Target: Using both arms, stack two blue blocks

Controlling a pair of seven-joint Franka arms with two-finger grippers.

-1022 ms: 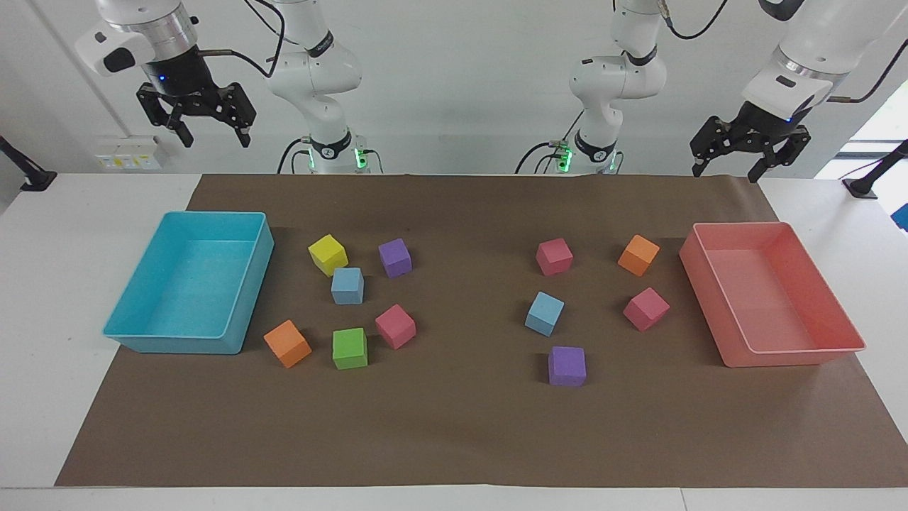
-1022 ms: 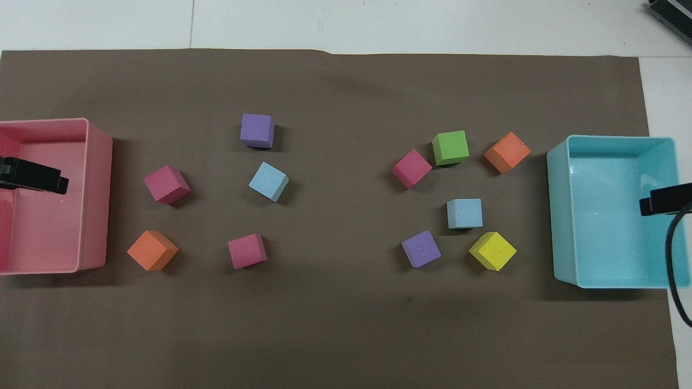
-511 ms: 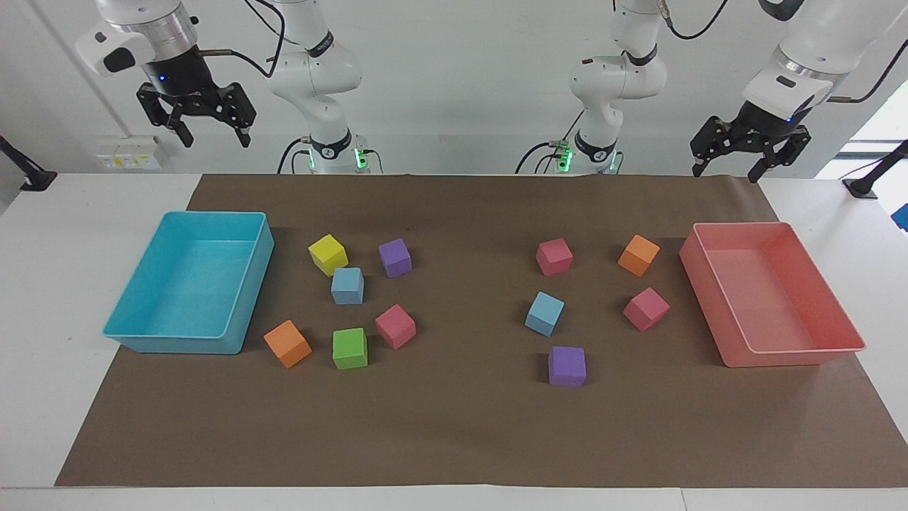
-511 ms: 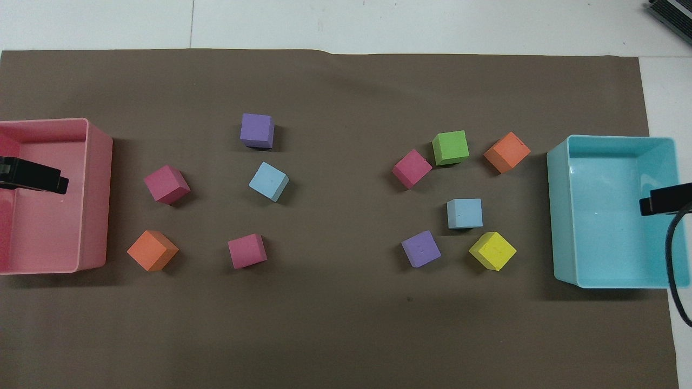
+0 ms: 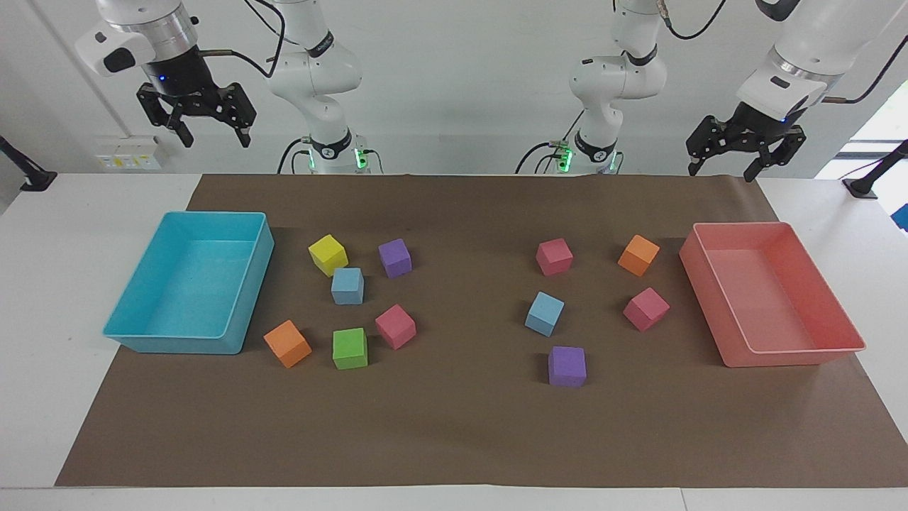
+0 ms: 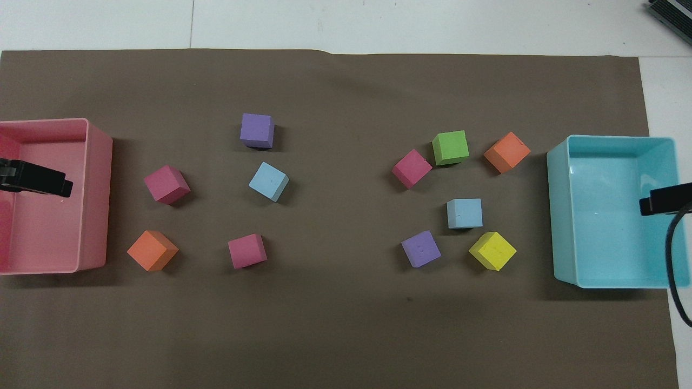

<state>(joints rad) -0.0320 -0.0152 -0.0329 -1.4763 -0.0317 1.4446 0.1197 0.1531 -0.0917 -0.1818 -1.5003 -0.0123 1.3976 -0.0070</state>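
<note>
Both arms are raised, nothing in either hand. The right gripper point(image 5: 208, 126) hangs at the upper left of the facing frame, fingers spread wide and empty; from overhead only its dark tip shows at the right edge, over the turquoise tray point(image 6: 562, 216). The left gripper point(image 5: 740, 153) sits at the upper right of the facing frame, also spread wide and empty; overhead, its tip pokes in at the left edge over the pink tray point(image 6: 97, 194).

Brown paper sheet point(image 5: 461, 426) covers the table's middle. The blocks lie in two loose clusters on it.

Cluster in the left half of the facing frame, beside the turquoise tray: the first blue block point(image 5: 347, 286) sits flat on the paper, just below a yellow block point(image 5: 328, 255) and close to a purple block point(image 5: 395, 257). Lower in the frame are an orange block point(image 5: 287, 343), a green block point(image 5: 350, 348) and a pink block point(image 5: 395, 326).

Cluster in the right half of the facing frame, beside the pink tray: the second blue block point(image 5: 545, 314) rests on the paper, turned a little askew, roughly centre of its group. Another pink block point(image 5: 554, 256) lies above it in the frame, another purple block point(image 5: 567, 366) below it. Toward the pink tray are another orange block point(image 5: 638, 255) and a third pink block point(image 5: 646, 309).

The two blue blocks are well apart, each alone on the paper, neither touched by a gripper.
</note>
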